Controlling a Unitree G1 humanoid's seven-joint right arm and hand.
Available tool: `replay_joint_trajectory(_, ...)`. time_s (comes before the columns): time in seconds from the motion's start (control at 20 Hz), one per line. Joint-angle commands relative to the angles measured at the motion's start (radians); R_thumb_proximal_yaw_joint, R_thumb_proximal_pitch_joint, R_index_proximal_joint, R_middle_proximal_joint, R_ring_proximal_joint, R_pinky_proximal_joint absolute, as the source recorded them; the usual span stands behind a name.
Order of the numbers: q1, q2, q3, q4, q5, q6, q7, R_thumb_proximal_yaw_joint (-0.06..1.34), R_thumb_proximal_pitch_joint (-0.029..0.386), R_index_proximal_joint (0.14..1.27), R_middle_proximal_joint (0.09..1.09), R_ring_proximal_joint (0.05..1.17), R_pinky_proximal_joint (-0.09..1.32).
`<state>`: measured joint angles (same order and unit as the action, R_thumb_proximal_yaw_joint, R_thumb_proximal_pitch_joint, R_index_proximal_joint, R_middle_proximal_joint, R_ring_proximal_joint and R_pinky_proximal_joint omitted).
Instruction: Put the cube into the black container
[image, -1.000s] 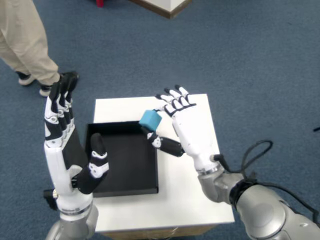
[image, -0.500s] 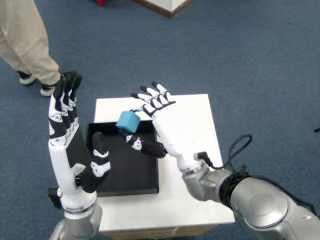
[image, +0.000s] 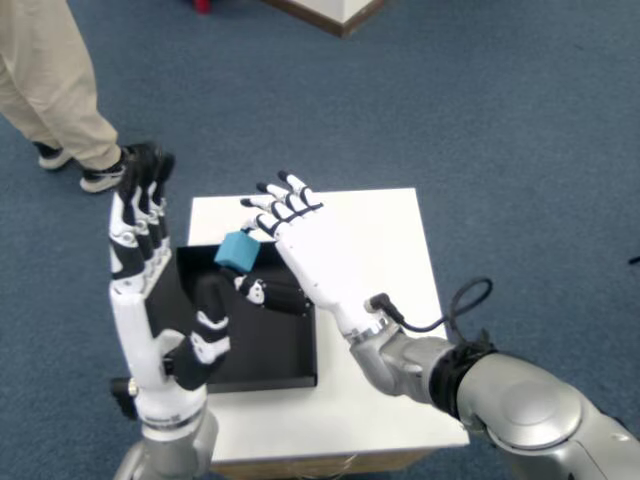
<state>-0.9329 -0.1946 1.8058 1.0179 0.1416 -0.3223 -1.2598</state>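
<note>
White table on blue carpet; person's legs.

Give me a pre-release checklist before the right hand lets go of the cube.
1. Cube held by the right hand, between thumb and fingers: ok.
2. Cube over the black container, above its upper rim area: ok.
3. Container floor under the cube free of objects: ok where visible; the left hand hides part.
4. Left hand clear of the drop path: cannot tell; it stands close beside the cube.
5. Cube's height above the container: cannot tell from one view.
6. Container fully on the white table: cannot tell.
</note>
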Motion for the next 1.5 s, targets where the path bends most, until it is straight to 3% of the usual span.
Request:
replay_joint_trajectory(0.05, -0.045, -0.002, -0.069, 0.021, -0.015, 0.029, 0.053, 1.2, 0.158, 1.11, 0.41, 0.29, 0.15)
replay_joint_trajectory(1.05, 0.018, 0.018, -0.228, 0.086, -0.211, 0.116, 0.304, 1.18, 0.16, 1.11, 0.41, 0.29, 0.15)
replay_joint_trajectory(1.5, 0.046, 0.024, -0.279, 0.083, -0.281, 0.142, 0.347, 1.15, 0.163, 1.09, 0.41, 0.29, 0.16)
